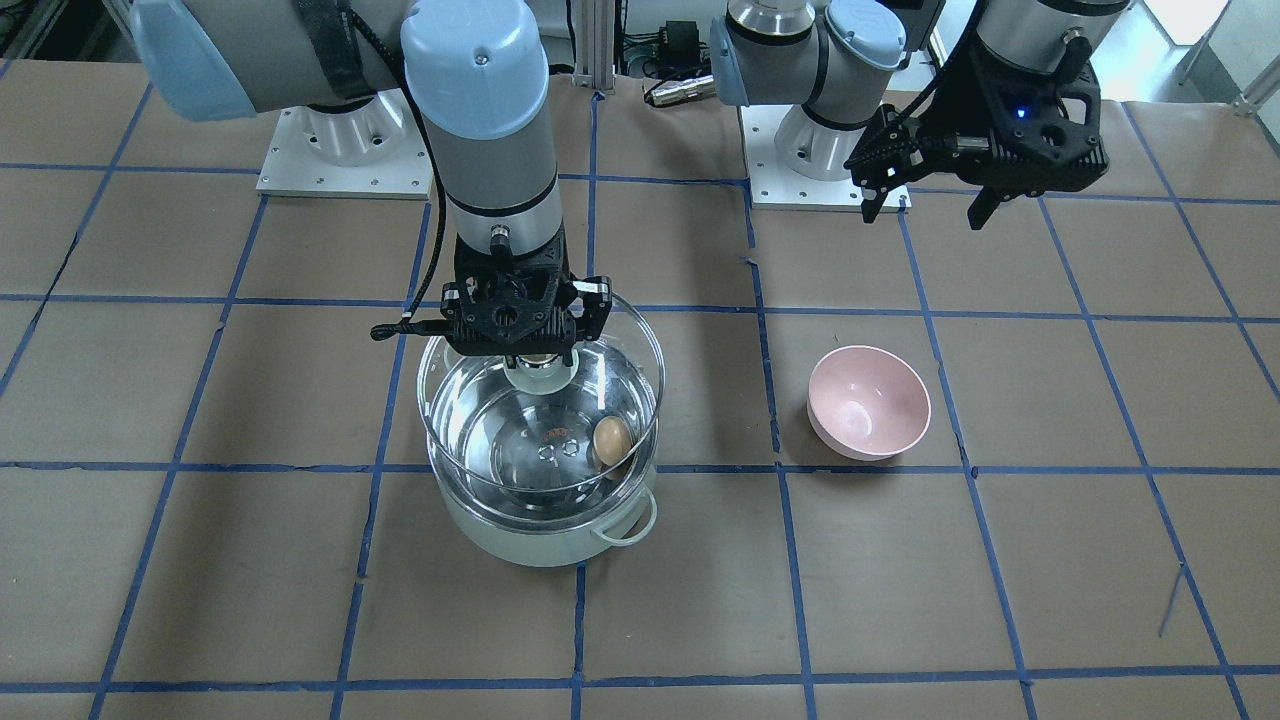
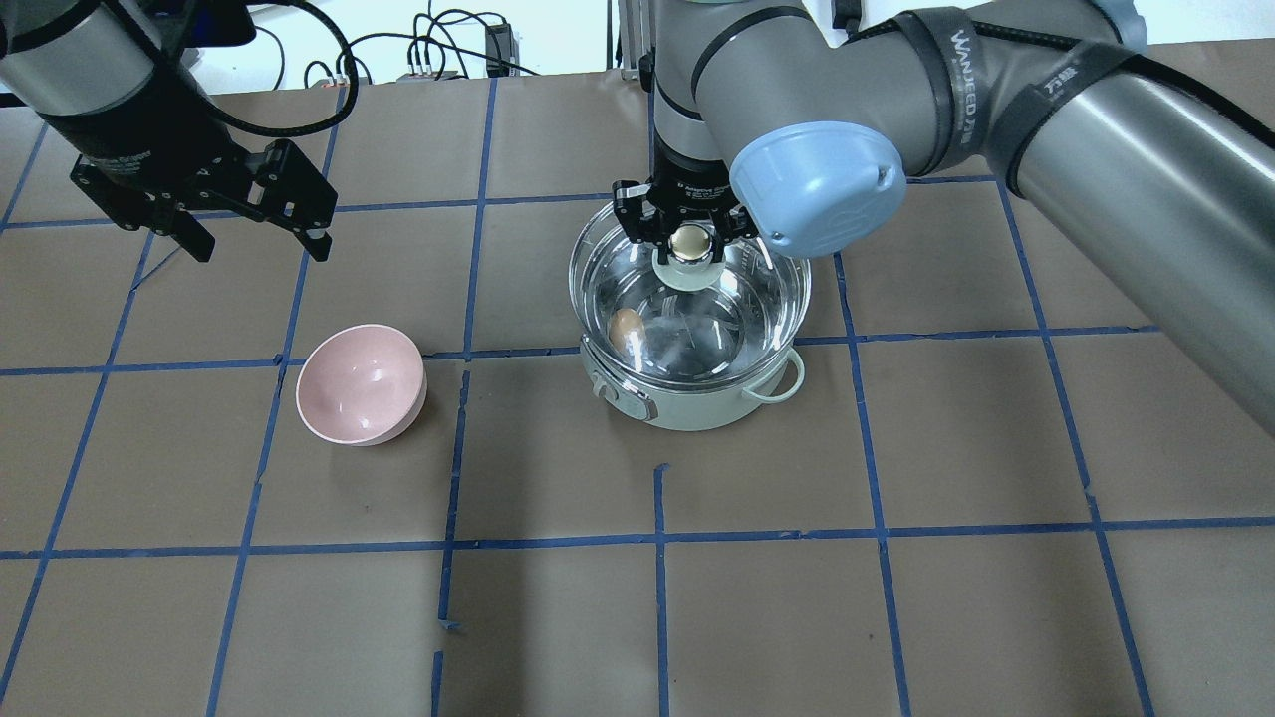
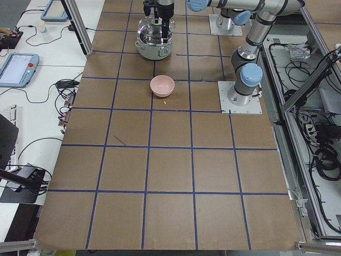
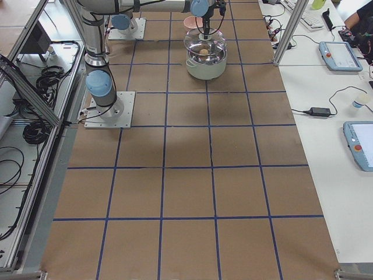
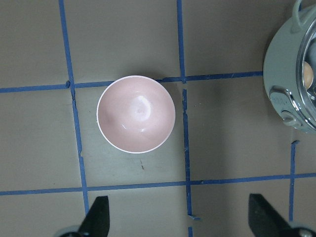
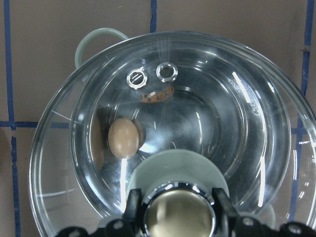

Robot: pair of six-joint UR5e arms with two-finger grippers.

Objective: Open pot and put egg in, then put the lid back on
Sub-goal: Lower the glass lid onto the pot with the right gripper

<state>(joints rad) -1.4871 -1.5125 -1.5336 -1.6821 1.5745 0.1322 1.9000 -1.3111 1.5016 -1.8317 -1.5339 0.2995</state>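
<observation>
One egg (image 1: 612,438) lies inside the pot (image 1: 540,535), the right gripper (image 2: 687,242) clamps the lid (image 1: 500,440) just above that pot, and the left gripper (image 2: 259,249) hangs spread open, well apart from it.

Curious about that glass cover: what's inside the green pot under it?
One brown egg lies on the shiny steel floor of the pot, near the wall, seen through the clear lid that the right gripper holds above it. The floor beneath the gripper is covered.

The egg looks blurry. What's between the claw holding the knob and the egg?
Only the clear glass lid. The right gripper grips its knob, and the egg lies in the pot below, seen through the glass in the right wrist view.
</observation>
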